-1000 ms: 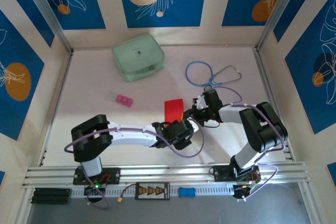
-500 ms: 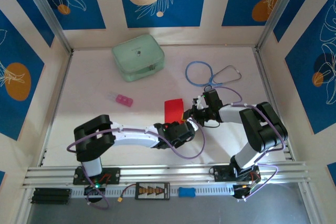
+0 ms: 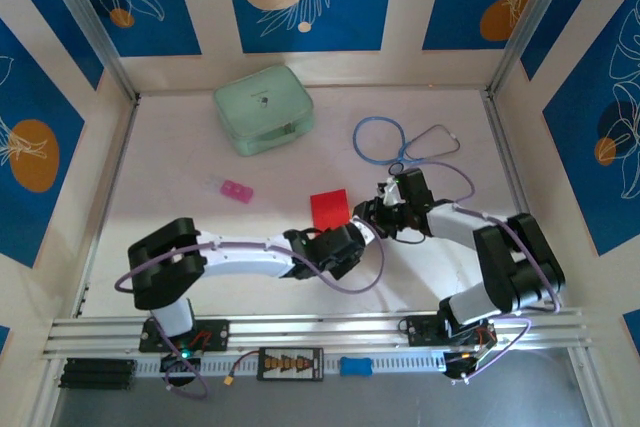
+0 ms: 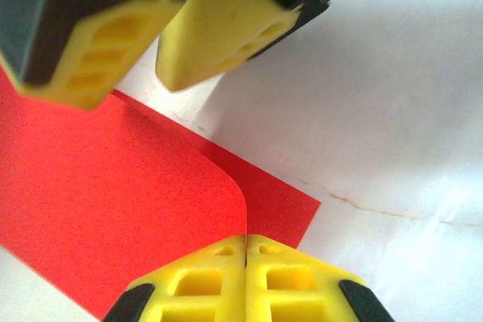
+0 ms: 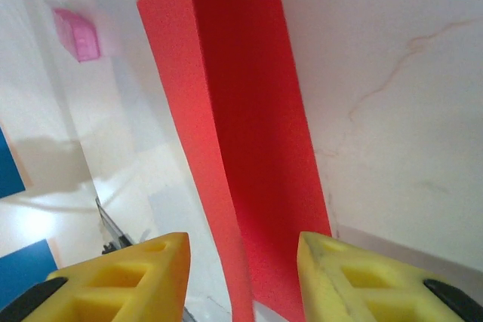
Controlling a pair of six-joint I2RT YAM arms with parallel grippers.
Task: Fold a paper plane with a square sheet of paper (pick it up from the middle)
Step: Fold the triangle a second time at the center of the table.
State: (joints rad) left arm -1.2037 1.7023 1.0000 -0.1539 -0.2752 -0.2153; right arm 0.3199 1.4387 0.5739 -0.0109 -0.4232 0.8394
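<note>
top external: the square sheet of paper [image 3: 329,209] lies mid-table, with the left gripper [image 3: 337,233] at its near edge and the right gripper [image 3: 368,213] at its right side.
left wrist: the left gripper [image 4: 245,250] is clamped on the sheet's curled-over flap.
right wrist: the right gripper [image 5: 241,245] is released, its jaws apart on either side of the sheet, which has one flap raised. a small pink object [image 5: 75,33] lies beyond.

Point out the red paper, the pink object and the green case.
paper [image 3: 328,209]: top view, middle of the red sheet's visible face.
pink object [image 3: 237,191]: top view, its centre.
case [image 3: 262,107]: top view, middle of the pale green lid.
</note>
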